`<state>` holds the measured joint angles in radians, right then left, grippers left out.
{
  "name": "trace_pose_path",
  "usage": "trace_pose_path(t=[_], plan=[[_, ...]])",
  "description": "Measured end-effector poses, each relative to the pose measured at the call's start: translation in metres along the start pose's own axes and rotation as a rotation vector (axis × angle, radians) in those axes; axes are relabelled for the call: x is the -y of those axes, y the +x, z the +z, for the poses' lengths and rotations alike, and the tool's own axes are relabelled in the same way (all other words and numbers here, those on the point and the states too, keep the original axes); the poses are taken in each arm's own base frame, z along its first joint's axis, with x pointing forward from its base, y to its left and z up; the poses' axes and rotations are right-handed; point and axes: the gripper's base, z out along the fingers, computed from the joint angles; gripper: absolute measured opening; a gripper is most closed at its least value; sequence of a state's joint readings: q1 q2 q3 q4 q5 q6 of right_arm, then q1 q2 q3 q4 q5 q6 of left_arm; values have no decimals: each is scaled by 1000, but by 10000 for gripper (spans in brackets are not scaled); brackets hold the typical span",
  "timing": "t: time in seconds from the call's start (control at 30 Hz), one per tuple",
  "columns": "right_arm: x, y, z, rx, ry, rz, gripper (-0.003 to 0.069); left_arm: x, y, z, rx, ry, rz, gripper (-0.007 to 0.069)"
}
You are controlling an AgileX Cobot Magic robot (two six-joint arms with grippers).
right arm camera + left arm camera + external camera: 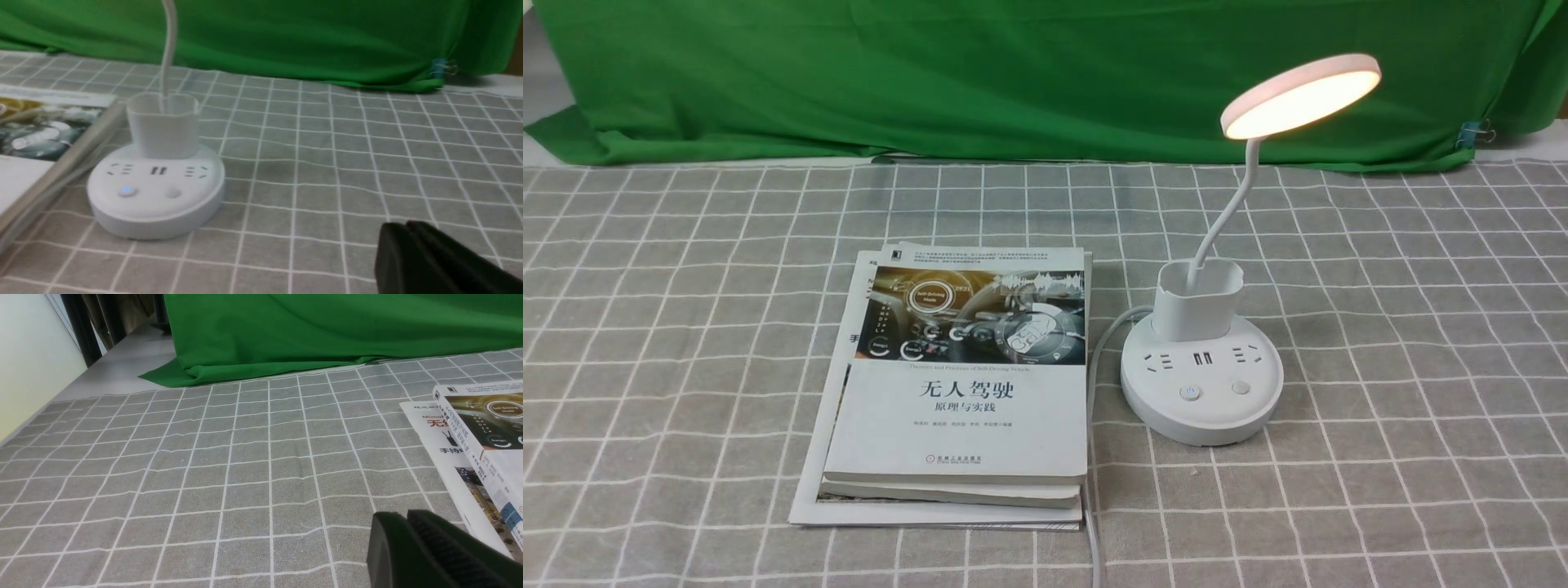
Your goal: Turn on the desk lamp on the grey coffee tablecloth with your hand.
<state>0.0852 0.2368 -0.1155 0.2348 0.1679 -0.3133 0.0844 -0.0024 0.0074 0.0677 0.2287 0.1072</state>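
Note:
The white desk lamp [1202,377] stands on the grey coffee tablecloth [1421,327], right of centre. Its disc head [1301,94] glows warm white. The round base carries sockets and two buttons; the left button [127,191] shows a blue light in the right wrist view. The lamp base [155,192] is off to the side of my right gripper [402,226], well apart from it. My right gripper is shut and empty. My left gripper [402,516] is shut and empty above the cloth, near the books. Neither gripper shows in the front view. The black jointed hand is out of view.
A stack of books [964,384] lies left of the lamp, with the lamp's white cord [1094,384] running between them toward the front edge. The books also show in the left wrist view [482,433]. A green backdrop cloth [1013,73] hangs at the back.

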Motion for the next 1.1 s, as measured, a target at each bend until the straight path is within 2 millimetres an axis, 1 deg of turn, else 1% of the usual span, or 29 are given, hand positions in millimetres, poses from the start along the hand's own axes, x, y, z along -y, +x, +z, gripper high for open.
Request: trace_pose_path(t=[0.1, 0.17, 0.3, 0.47, 0.83, 1.1], plan=[[0, 22, -5, 25, 30, -18, 26, 0, 0, 0, 0, 0, 0, 19], [-1, 31, -7, 37, 36, -25, 26, 0, 0, 0, 0, 0, 0, 19], [-2, 32, -11, 70, 36, -47, 26, 0, 0, 0, 0, 0, 0, 19], [-2, 36, -12, 41, 30, -78, 26, 0, 0, 0, -1, 0, 0, 19], [-2, 37, -12, 32, 28, -63, 27, 0, 0, 0, 0, 0, 0, 19], [-2, 37, -12, 31, 28, -62, 49, 0, 0, 0, 0, 0, 1, 19]])
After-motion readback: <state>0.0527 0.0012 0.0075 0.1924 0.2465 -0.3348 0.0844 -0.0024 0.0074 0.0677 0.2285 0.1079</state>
